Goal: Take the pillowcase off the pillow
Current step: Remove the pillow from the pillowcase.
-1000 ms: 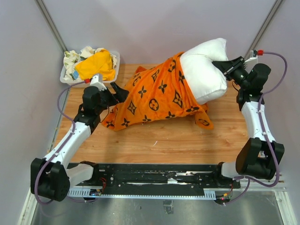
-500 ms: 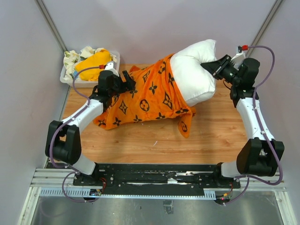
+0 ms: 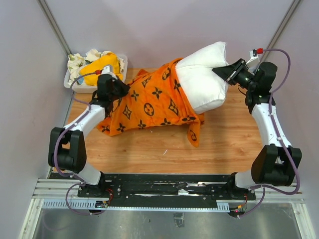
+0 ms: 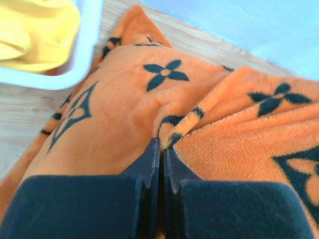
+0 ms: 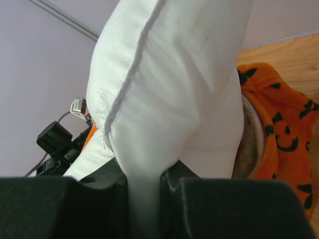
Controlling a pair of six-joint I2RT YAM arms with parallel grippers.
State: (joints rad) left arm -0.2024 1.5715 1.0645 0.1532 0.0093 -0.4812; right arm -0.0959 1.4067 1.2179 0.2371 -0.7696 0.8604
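Monogram print covers the pillowcase (image 3: 149, 107): black four-petalled flowers, pointed stars and circled blossoms on orange. Any letters among them are too small to read. The case is thick, fleecy cloth, lying rumpled across the middle of the overhead view on the wooden table (image 3: 224, 144), with one flap trailing toward lower centre. In the right wrist view its pale lining shows at the mouth.

The pillow (image 3: 204, 82), plump, plain white and with a raised seam along its edge, sticks out of the case toward the upper right. Its other end is hidden inside the orange cloth.

The left gripper (image 4: 160, 149), at the left end of the case, has its dark fingers pressed together on a small ridge of the fleece. The right gripper (image 5: 144, 174), at the upper right, is clamped on a squeezed fold of the pillow's bare end, with white fabric bulging above the fingers.

In the upper left corner a white plastic bin (image 3: 124, 62) stands just beside the case, holding a plain yellow cloth (image 3: 102, 64) and a flowered rag (image 3: 77, 62). Purple cables loop along both arms.
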